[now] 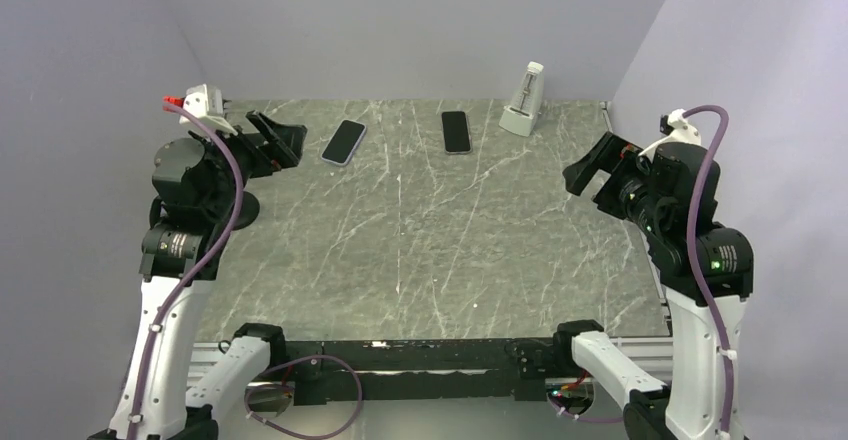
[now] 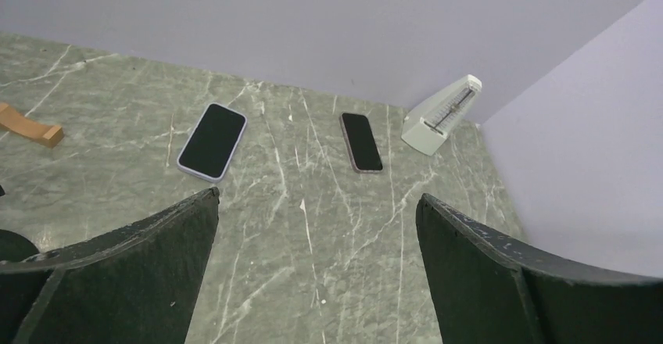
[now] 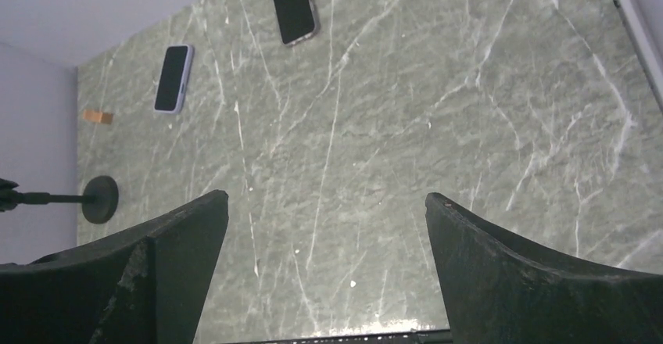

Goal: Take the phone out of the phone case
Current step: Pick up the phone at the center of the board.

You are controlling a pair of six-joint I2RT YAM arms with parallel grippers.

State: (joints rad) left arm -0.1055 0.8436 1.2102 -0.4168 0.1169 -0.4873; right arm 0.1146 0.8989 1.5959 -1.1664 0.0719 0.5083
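A phone lies screen up in the pale lavender phone case (image 1: 344, 142) at the far left of the marble table; only the case's rim shows around the dark screen. It also shows in the left wrist view (image 2: 213, 141) and the right wrist view (image 3: 173, 78). My left gripper (image 1: 283, 143) is open and empty, raised just left of the case, with its jaws wide apart in the left wrist view (image 2: 319, 197). My right gripper (image 1: 588, 165) is open and empty, raised at the right side of the table, far from the case; its jaws also stand wide apart in the right wrist view (image 3: 326, 197).
A second dark phone (image 1: 456, 131) lies screen up at the far middle. A white metronome (image 1: 523, 100) stands at the far right. A small wooden piece (image 2: 31, 125) lies far left. A black round stand base (image 3: 100, 198) sits at the left edge.
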